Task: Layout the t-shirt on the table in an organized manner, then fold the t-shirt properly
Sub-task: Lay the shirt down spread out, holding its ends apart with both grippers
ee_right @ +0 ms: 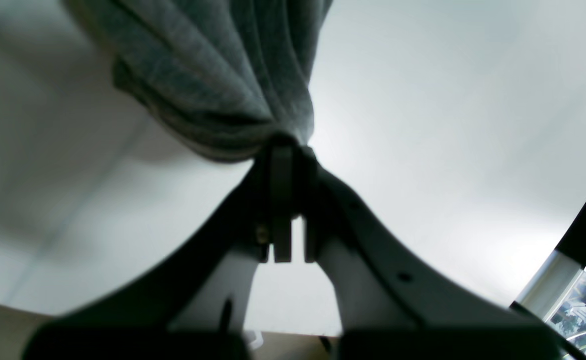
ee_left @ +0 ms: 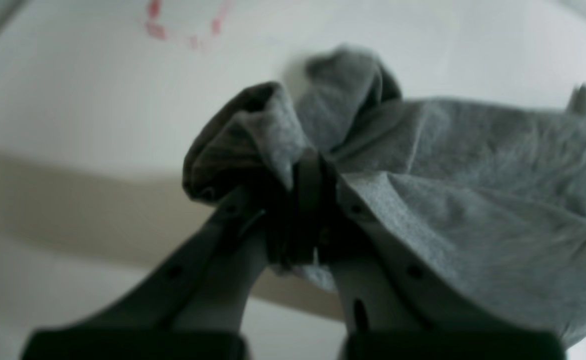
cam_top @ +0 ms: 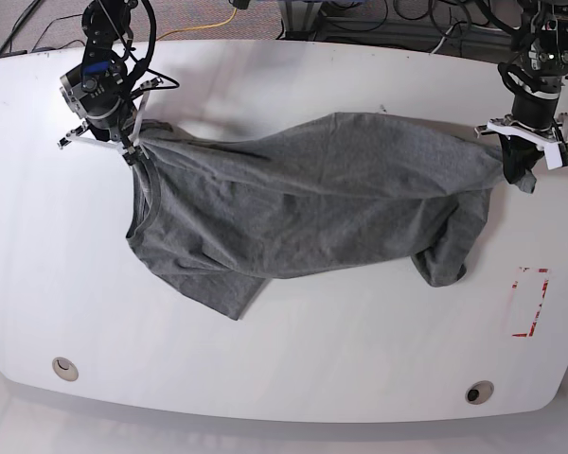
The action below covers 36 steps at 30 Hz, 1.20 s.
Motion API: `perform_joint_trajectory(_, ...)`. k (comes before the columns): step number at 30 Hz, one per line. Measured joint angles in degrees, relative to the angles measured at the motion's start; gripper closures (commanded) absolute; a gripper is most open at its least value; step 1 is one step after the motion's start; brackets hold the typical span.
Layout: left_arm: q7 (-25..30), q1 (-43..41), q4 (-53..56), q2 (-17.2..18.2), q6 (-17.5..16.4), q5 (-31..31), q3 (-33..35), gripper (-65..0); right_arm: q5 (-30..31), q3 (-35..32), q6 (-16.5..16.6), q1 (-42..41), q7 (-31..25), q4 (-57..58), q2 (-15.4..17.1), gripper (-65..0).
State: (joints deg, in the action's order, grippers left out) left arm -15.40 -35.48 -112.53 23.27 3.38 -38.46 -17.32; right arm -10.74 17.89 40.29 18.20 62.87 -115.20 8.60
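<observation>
The t-shirt (cam_top: 312, 199) hangs stretched across the far half of the table (cam_top: 293, 369), held up at both ends w/ its middle sagging onto the white top. The right gripper (cam_top: 133, 149), at the base view's left, has its jaws clamped on a bunched corner of the fabric — the right wrist view shows pleats fanning out from the pinch. The left gripper (cam_top: 507, 156), at the base view's right, is likewise closed on grey cloth; in the left wrist view a rolled hem curls over the fingertips. One sleeve droops near the red tape rectangle (cam_top: 530, 303) — close, not touching. Two round cable holes (cam_top: 64, 367) sit along the near edge, well apart from the shirt.
</observation>
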Motion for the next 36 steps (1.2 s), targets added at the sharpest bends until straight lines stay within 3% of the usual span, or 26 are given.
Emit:
perform_joint_trajectory(23, 0.13, -11.8, 0.11, 0.13, 0.13, 0.31, -3.85, 0.0, 0.09, 0.0, 0.0, 5.51, -0.24, 0.7, 0.11, -0.2)
perform_joint_trajectory(26, 0.22, -12.68, 0.09, 0.15, -0.35, 0.24, -3.85, -0.4, 0.09, -0.02, 0.02, 5.55, -0.22, 1.29, 0.11, -2.5)
perform_joint_trajectory(31, -0.24, -13.4, 0.09, 0.11, -0.22, 0.24, -3.85, -0.4, 0.04, 0.0, 0.0, 5.53, -0.17, 1.36, 0.13, -19.7)
perform_joint_trajectory(36, -3.85, -13.27, 0.09, 0.15, -0.22, 0.26, -3.85, -0.6, 0.04, 0.07, -0.02, 5.53, -0.17, 1.36, 0.04, -42.0)
